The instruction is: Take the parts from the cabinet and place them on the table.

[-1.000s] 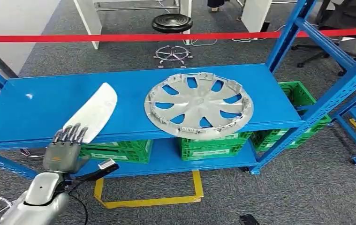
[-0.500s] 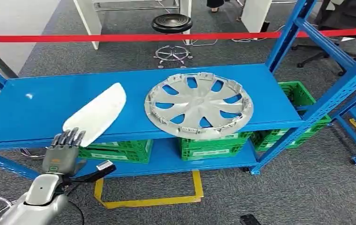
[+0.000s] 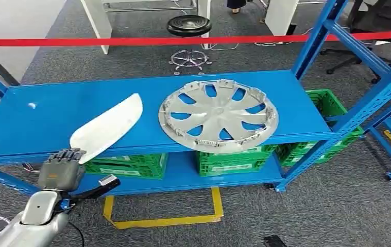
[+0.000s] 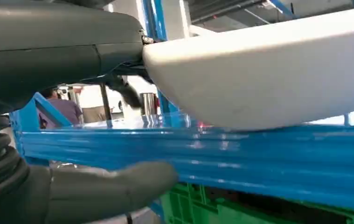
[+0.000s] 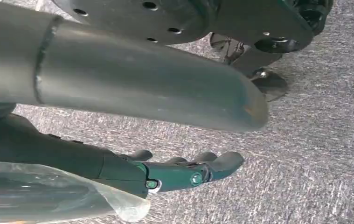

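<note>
Head view: left robot hand (image 3: 59,170) at the front edge of the blue shelf (image 3: 44,118), fingers over the near end of the white panel (image 3: 108,127). Panel lies diagonally on the shelf, near end overhanging the edge. Left wrist view: panel (image 4: 268,70) tip between upper fingers and thumb (image 4: 105,191); firm pinch or not, cannot tell. Hubcap (image 3: 219,114) sits beside the panel, apart. Right wrist view: right robot hand (image 5: 184,172) hangs over carpet, fingers loosely apart, holding nothing.
</note>
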`<state>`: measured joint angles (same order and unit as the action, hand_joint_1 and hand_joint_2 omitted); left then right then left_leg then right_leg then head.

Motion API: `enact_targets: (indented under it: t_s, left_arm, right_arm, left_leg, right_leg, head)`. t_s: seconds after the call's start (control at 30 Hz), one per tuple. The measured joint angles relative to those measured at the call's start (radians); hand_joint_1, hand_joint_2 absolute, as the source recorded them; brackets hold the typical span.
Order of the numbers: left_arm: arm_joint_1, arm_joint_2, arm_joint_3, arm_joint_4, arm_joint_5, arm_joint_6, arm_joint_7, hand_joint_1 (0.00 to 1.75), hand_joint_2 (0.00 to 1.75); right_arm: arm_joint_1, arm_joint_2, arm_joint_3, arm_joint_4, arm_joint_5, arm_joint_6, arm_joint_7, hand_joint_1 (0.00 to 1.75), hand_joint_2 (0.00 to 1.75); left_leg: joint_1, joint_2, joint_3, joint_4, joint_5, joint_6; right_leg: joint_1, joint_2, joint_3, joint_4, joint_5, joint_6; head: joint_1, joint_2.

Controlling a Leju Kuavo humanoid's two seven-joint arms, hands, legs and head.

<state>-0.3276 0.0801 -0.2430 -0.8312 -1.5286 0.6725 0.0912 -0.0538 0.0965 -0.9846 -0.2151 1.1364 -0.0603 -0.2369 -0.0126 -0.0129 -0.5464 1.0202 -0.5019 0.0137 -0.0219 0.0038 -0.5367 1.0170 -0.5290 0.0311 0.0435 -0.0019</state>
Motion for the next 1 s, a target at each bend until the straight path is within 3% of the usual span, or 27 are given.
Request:
enact_targets:
  t_s: [0.27,0.53,0.63,0.77,1.0]
  left_arm:
    - [-0.004,0.002,0.013,-0.008,-0.003,0.035,-0.016,1.75,1.75]
    - [0.031,0.008,0.034,-0.089,-0.002,0.035,-0.042,1.75,1.75]
    - [0.056,0.007,0.064,-0.189,0.041,0.035,-0.094,1.75,1.75]
    - [0.082,-0.002,0.137,-0.337,0.114,0.035,-0.212,1.75,1.75]
    - [0.118,-0.076,0.305,-0.6,0.162,0.035,-0.453,1.75,1.75]
  right_arm:
    - [-0.001,0.0,0.0,0.001,0.004,-0.001,-0.001,0.0,0.0]
    - [-0.003,0.0,0.0,0.001,0.006,-0.004,-0.002,0.0,0.0]
    - [-0.004,0.0,0.0,0.001,0.006,-0.006,-0.009,0.0,0.0]
    - [-0.003,0.0,0.0,0.001,0.005,-0.013,-0.023,0.0,0.0]
    - [-0.002,0.0,0.0,0.003,0.005,-0.018,-0.031,0.0,0.0]
  left_leg:
    - [0.0,0.0,0.001,0.0,0.0,0.0]
    - [0.0,0.0,0.0,0.0,0.0,0.0]
    - [0.0,0.0,0.0,0.0,0.0,0.0]
    - [0.0,0.0,-0.001,0.0,0.0,0.0]
    - [0.0,0.0,0.0,0.0,0.0,0.0]
  right_leg:
    - [0.0,0.0,0.001,0.0,0.0,0.0]
    - [0.0,0.0,0.0,0.0,0.0,0.0]
    - [0.0,0.0,0.0,0.0,0.0,0.0]
    - [0.0,0.001,-0.001,0.0,0.0,0.0]
    - [0.0,0.001,0.0,0.0,0.0,0.0]
  head:
    - [0.0,0.0]
    - [0.0,0.0]
    - [0.0,0.0]
    - [0.0,0.0]
    - [0.0,0.0]
